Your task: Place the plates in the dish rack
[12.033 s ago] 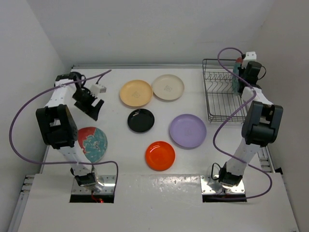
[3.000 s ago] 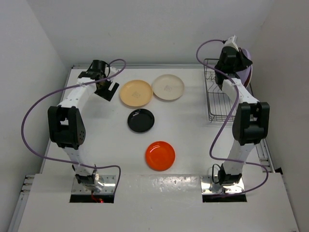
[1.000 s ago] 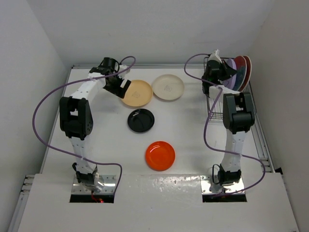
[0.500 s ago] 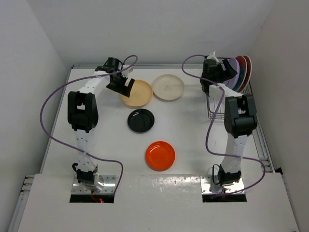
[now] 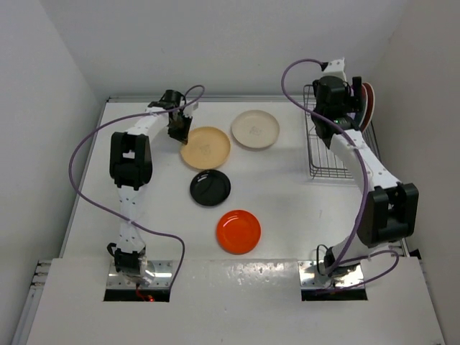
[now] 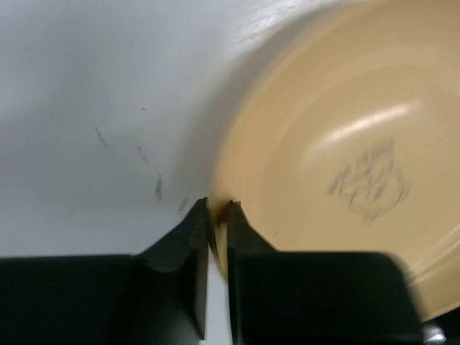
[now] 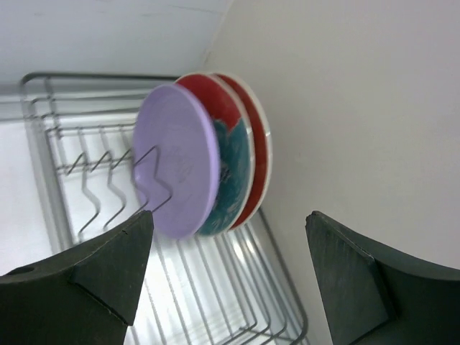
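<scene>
left pincer pinched nearly closed | right pincer spread wide

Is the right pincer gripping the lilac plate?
No: the right pincer stands wide open, clear of the lilac plate, which stands upright in the dish rack.

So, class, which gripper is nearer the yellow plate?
Left. The left gripper pinches the yellow plate at its rim; the right gripper hangs open far off at the dish rack, facing the lilac plate stood in it.
</scene>
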### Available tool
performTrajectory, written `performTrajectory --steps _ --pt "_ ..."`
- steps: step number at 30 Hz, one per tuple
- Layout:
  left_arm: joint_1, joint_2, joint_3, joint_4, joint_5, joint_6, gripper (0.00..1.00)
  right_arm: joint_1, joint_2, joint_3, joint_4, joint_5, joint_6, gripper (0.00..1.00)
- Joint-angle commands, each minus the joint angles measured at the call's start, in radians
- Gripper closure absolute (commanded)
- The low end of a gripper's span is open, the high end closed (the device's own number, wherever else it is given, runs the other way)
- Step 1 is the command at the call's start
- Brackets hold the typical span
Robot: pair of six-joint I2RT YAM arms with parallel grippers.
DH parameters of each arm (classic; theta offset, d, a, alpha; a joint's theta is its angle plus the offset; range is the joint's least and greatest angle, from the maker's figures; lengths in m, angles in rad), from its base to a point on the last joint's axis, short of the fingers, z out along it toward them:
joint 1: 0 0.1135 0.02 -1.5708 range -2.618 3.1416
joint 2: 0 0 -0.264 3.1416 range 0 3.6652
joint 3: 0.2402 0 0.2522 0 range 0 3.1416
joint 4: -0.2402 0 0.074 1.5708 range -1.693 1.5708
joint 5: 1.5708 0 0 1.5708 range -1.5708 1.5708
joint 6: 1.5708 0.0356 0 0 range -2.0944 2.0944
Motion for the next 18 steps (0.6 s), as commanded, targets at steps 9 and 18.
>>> performTrajectory --steps 9,18 --pt "0.093 -0.108 -0.01 -0.046 -0.027 0.011 1.0 0.148 -0.102 -0.067 -0.157 -0.166 0.091 0.12" --pt "0.079 -0.386 0.059 -0.08 0.187 0.161 1.0 0.277 -0.084 -0.01 -0.318 -0.869 0.181 0.01"
